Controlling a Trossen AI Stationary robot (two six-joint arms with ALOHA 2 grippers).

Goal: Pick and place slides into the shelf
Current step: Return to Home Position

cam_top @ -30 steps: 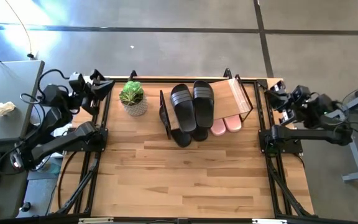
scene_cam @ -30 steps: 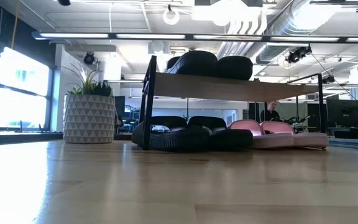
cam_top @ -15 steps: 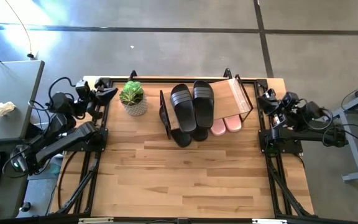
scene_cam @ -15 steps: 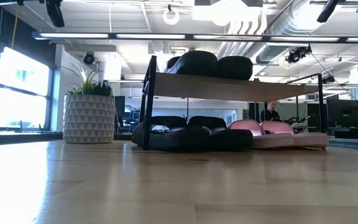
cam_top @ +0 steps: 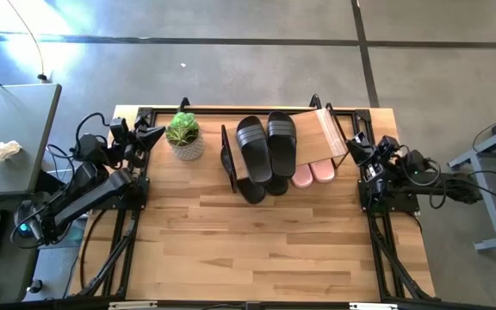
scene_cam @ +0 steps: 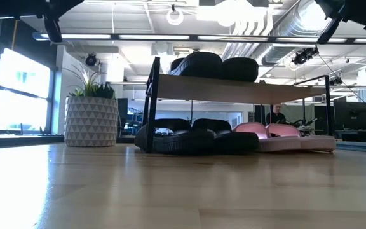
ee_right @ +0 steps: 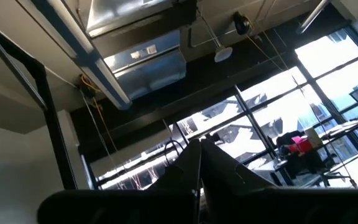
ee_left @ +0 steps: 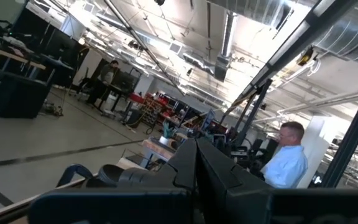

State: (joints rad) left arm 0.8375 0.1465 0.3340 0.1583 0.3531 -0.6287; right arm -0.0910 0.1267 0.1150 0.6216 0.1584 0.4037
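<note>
The shelf [cam_top: 330,133] stands at the table's far middle. Two black slides [cam_top: 267,145] lie side by side on its light wood board, seen in the low view as dark humps [scene_cam: 215,65]. Under the board, on the table, rest two more black slides [scene_cam: 189,136] and two pale pink slides [scene_cam: 278,136], whose ends [cam_top: 312,175] stick out below the board in the high view. My left gripper [cam_top: 149,134] is shut and held up at the far left corner, next to the potted plant. My right gripper [cam_top: 356,145] is shut, just right of the shelf. Neither holds anything.
A potted green plant [cam_top: 183,136] in a patterned white pot [scene_cam: 91,121] stands left of the shelf. A black metal frame [cam_top: 136,207] runs along the table's sides. The near half of the wooden table [cam_top: 257,250] is bare. A person [ee_left: 288,163] sits beyond the table.
Both arms have sunk and folded in toward their bases at the table's far corners, and their wrists have rolled a little. In the low view their tips now enter at the top corners. Both grippers stay shut. The slides and shelf have not moved.
</note>
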